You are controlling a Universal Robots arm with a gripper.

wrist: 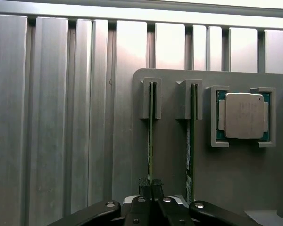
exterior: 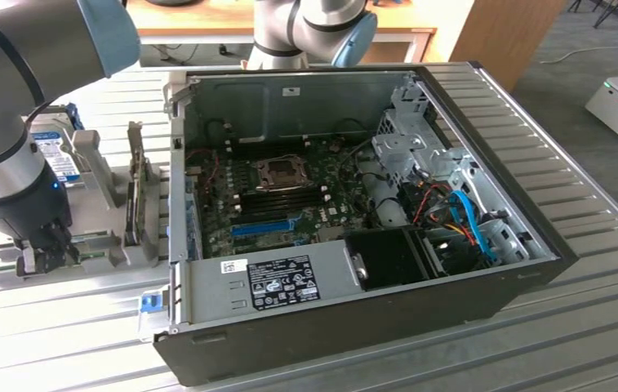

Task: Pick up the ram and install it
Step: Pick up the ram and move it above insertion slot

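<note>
Gripper (wrist: 151, 186) is pinching the ram (wrist: 151, 141), jaws nearly shut. Ribbed metal worktop (wrist: 61, 117) is stretching beneath my downward-pointing arm (exterior: 9, 175).

Arm (exterior: 4, 122) is showing smooth silver-grey tube links with pale blue round joint caps (exterior: 113, 33). Another grey joint (exterior: 298, 28) with a blue cap is showing at the far side. Wrist section (exterior: 15, 200) is looking dark, near black, with a small blue light (exterior: 56, 184) glowing on it. Gripper (wrist: 150, 186) is looking all black, with angled linkage bars (wrist: 85, 215), silver round screw heads (wrist: 108, 205) shining at the pivots, and small ribbed fingertips (wrist: 144, 183).
</note>
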